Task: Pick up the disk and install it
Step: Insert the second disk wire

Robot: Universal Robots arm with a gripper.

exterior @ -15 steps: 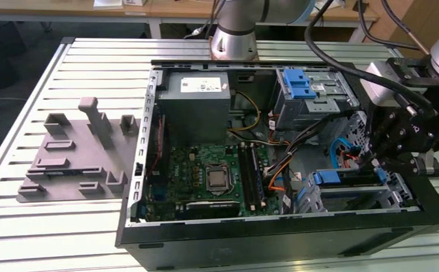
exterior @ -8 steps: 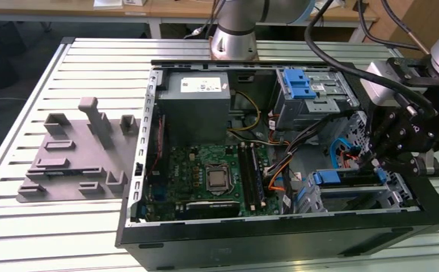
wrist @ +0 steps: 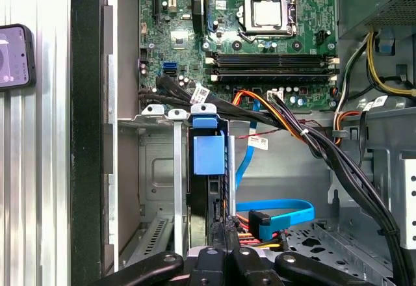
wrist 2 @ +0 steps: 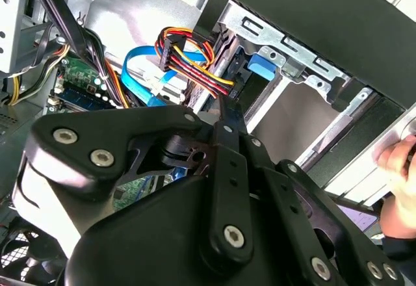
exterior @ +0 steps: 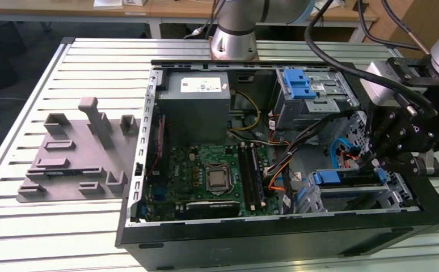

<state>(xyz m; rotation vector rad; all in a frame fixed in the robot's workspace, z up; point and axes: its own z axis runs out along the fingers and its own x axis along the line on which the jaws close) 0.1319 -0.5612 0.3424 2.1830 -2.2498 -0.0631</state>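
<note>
The disk (exterior: 346,177) sits edge-on in the metal drive cage (exterior: 333,195) at the front corner of the open computer case, on the exterior view's right. Its blue carrier (wrist: 209,153) shows at the slot's mouth, with the dark drive body (wrist: 209,198) behind it. My gripper (exterior: 377,165) hangs just above the cage. In both wrist views its fingertips (wrist: 224,229) are drawn together, right at the disk's near end, with nothing between them. The blue carrier (wrist 2: 260,65) lies just beyond the fingertips (wrist 2: 220,114).
Bundled power cables (wrist: 286,120) and a blue data cable (wrist: 279,208) run close beside the cage. The motherboard (exterior: 204,175) and grey power supply (exterior: 197,107) fill the case. A grey fixture plate (exterior: 76,158) lies on the exterior view's left. A person's hand (wrist 2: 398,162) rests outside the case.
</note>
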